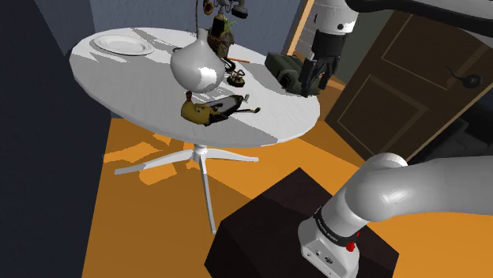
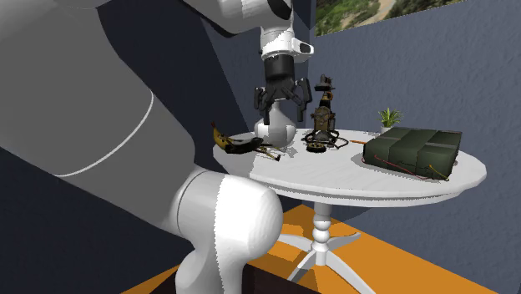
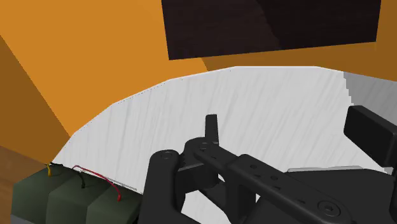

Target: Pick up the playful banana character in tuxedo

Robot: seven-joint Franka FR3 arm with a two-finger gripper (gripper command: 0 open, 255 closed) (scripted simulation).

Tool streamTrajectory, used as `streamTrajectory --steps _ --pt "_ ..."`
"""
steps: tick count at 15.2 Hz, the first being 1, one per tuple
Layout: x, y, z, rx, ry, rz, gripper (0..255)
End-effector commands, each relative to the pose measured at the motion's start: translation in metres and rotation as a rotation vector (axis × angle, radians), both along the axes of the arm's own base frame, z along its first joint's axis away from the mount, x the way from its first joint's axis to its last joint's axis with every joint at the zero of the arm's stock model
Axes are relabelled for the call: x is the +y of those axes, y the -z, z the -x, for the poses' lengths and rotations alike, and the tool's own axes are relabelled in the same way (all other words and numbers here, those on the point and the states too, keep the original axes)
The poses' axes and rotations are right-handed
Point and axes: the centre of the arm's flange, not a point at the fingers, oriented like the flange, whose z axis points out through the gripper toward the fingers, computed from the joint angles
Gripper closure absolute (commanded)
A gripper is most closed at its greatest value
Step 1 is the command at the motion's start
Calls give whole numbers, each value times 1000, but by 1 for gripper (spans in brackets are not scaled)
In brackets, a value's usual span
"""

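Claw: I read the claw [image 1: 314, 81] as spread, its two black fingers standing apart with nothing between them; the second exterior view shows the same gap [image 2: 282, 104], and so does the wrist view [image 3: 289, 137]
Claw position: it hangs over the tabletop [image 1: 269, 118] toward the shoulder view's right, close by the green pack [image 1: 283, 65] and touching nothing that I can see
Banana character: the banana character [image 1: 201, 111] lies on its side on the tabletop, yellow-brown with a dark suit, near the edge that faces the stand [image 1: 269, 221]; in the second exterior view it lies at the tabletop's left edge [image 2: 230, 144]
Banana and claw: well apart, with mostly bare tabletop in the stretch between them
Vase: upright, just behind the banana character in the shoulder view; I cannot tell whether the two touch
Green pack: flat on the tabletop, with thin red and yellow cords on it in the wrist view [image 3: 70, 197]
Plate: a white plate [image 1: 122, 45] lies at the far side of the tabletop, well away from everything else
Surroundings: orange floor [image 1: 134, 213] under the white pedestal table, a brown door [image 1: 403, 79] at the shoulder view's right
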Motion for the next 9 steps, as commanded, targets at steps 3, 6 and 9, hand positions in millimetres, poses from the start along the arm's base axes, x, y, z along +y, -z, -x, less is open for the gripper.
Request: streamTrajectory --steps 3,6,9 --pt "10 5 -22 4 -147 6 0" --pt "30 13 -52 11 -367 15 0" --pt "56 21 -77 18 -587 23 0"
